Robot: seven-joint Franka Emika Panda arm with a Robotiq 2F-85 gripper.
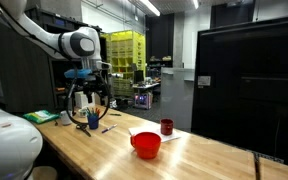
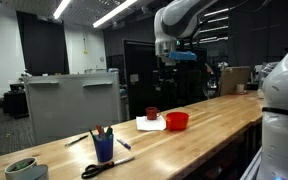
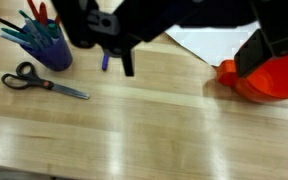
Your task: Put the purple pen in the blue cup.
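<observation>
The blue cup (image 3: 50,47) stands at the wrist view's top left with several pens in it; it also shows in both exterior views (image 1: 92,120) (image 2: 104,149). A short bit of the purple pen (image 3: 105,63) lies on the wooden table just right of the cup, the rest hidden behind a gripper finger. In an exterior view the pen (image 2: 122,144) lies flat beside the cup. My gripper (image 3: 196,55) hangs above the table, open, with nothing between its fingers (image 3: 125,55). It hovers near the cup (image 1: 87,98).
Scissors (image 3: 44,82) lie in front of the cup. A red bowl (image 3: 269,80) sits right of the gripper beside a white paper (image 3: 212,40). A dark red cup (image 1: 167,126) stands behind the bowl. A mug (image 2: 24,170) is near the table's end.
</observation>
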